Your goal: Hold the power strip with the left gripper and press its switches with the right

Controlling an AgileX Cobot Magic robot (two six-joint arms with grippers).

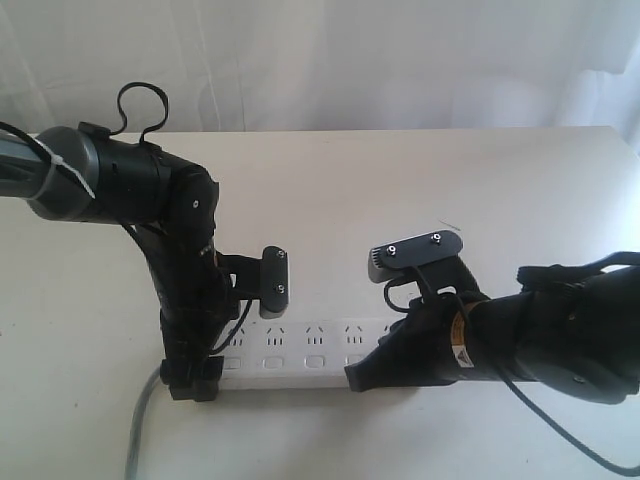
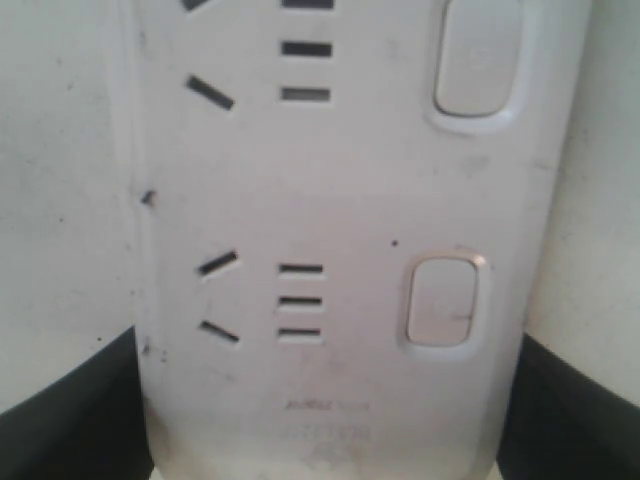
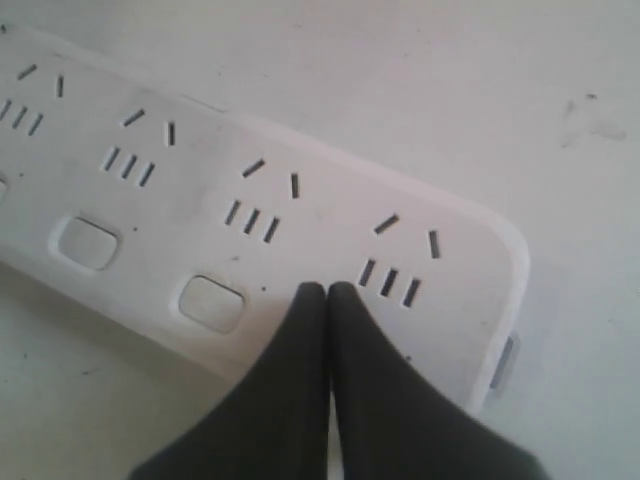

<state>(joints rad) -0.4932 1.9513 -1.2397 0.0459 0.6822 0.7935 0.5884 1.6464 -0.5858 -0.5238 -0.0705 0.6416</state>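
**Closed black fingertips on the strip's right end**

Nearest the lens in the right wrist view, the right gripper [image 3: 328, 292] has its two black fingers [image 3: 290, 400] pressed together with nothing between them. The tips sit on the face of the power strip [image 3: 200, 200], just beside one of its switches [image 3: 210, 303] and below the end socket group. What lies under the tips is hidden, and whether they bear down cannot be told.

A pale table [image 1: 420, 180] carries everything. The power strip lies flat on it, low in the exterior view, with its long axis running left to right. Its right part is covered by the right arm [image 1: 560, 330], thick and black with a yellow-white label band [image 1: 462, 347]. The left arm [image 1: 130, 185], black with a silver-grey section and a cable loop [image 1: 140, 100], stands over the strip's left end. The left gripper [image 2: 325, 410] has its jaws spread to the strip's width. In the left wrist view one black jaw lies against each long edge, pinching the bar near the end that bears faint printing.

The switches run in a row along the strip's lower side in the exterior view, one under each socket group, and four show there. A grey cord [image 1: 140, 430] leaves the left end and runs off the bottom of that view.
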